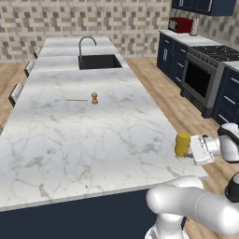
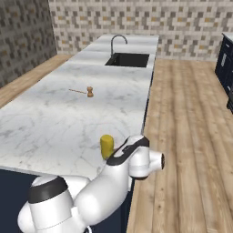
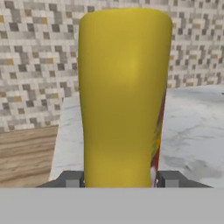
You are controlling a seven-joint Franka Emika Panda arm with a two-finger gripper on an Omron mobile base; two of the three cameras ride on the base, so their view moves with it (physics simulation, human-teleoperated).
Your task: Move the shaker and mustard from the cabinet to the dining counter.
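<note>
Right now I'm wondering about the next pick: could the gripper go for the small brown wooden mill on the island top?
Probably not yet. The gripper is closed on the mustard, so its jaws are taken. The wooden mill stands in the open, well up the dining counter.

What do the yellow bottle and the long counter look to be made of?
Mustard: probably plastic, going by its smooth, evenly bright yellow, softly shaded surface. Dining counter: looks like polished marble, white with grey veins; being rendered, either material is only a guess.

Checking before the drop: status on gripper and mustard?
Gripper shut on mustard, at the dining counter near edge. Brown mill piece far up the counter, not in the way.
</note>
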